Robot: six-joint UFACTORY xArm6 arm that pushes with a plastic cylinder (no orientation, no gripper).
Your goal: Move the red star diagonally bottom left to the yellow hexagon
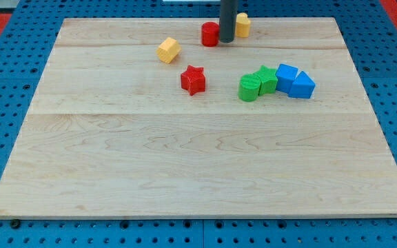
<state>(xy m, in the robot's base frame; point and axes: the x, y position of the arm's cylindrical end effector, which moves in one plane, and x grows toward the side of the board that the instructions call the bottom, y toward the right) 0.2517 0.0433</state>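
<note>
My tip (227, 41) stands at the far edge of the wooden table (185, 172), set down between a red cylinder (209, 34) just to its left and a yellow block (242, 24) just to its right, whose shape the rod partly hides. I carry no jaws: the tool is a plain dark rod, so there is nothing to part or close, and it holds nothing. The red star (193, 80) lies nearer to the camera and a little left of my tip, apart from it and untouched. The yellow hexagon (168, 49) sits to the far left of the star, close by but not in contact with it. On the right, a green cylinder (249, 88) and a green star (266, 78) press together, with a blue block (286, 76) and a second blue block (302, 85) huddled beside them in a short row.
</note>
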